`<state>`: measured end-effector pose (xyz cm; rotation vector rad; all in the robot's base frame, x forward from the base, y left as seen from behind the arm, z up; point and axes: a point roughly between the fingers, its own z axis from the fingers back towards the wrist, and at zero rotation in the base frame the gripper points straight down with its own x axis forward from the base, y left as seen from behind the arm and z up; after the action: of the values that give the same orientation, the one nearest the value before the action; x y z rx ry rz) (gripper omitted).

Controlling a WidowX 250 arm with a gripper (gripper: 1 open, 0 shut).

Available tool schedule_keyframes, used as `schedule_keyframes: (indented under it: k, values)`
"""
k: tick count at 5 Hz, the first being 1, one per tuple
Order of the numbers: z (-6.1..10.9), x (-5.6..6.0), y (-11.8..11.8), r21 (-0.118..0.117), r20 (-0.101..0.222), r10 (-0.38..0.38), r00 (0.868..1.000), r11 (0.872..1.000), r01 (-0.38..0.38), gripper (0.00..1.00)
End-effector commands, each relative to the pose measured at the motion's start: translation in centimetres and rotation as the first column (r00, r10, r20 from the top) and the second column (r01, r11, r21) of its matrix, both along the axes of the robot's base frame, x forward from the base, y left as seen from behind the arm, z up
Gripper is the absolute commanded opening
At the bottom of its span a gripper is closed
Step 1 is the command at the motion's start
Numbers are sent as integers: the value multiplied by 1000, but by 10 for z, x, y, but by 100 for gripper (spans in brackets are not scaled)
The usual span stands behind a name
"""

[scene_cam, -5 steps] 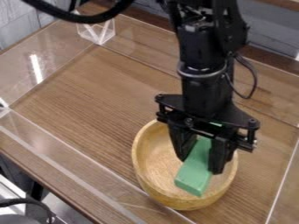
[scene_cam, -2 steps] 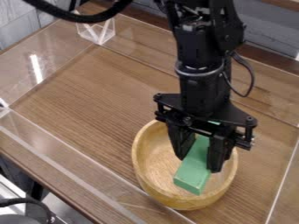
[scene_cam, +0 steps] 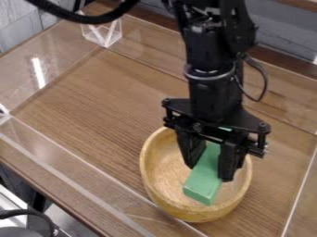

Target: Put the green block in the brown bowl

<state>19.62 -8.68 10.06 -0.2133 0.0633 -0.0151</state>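
The brown bowl [scene_cam: 160, 176], round and light wooden, sits near the front edge of the wooden table. My gripper [scene_cam: 210, 168] points down into it from the black arm and is shut on the green block [scene_cam: 206, 183]. The block is a bright green bar, tilted, its upper end between the black fingers [scene_cam: 232, 161] and its lower end down inside the bowl near the bottom. I cannot tell whether the lower end touches the bowl's floor.
Clear acrylic walls [scene_cam: 62, 139] fence the wood-grain table [scene_cam: 99, 93] on the left and front. A small clear stand [scene_cam: 102, 33] sits at the back left. Black cables [scene_cam: 74, 11] hang at the top left.
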Motion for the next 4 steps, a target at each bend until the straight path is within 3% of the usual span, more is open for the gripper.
schedule_keyframes:
  k: [1,4]
  values:
    - [4,4,2,-9,22,8,1000,1000,-7,0]
    - [3,4,2,-14,19,10,1000,1000,-9,0]
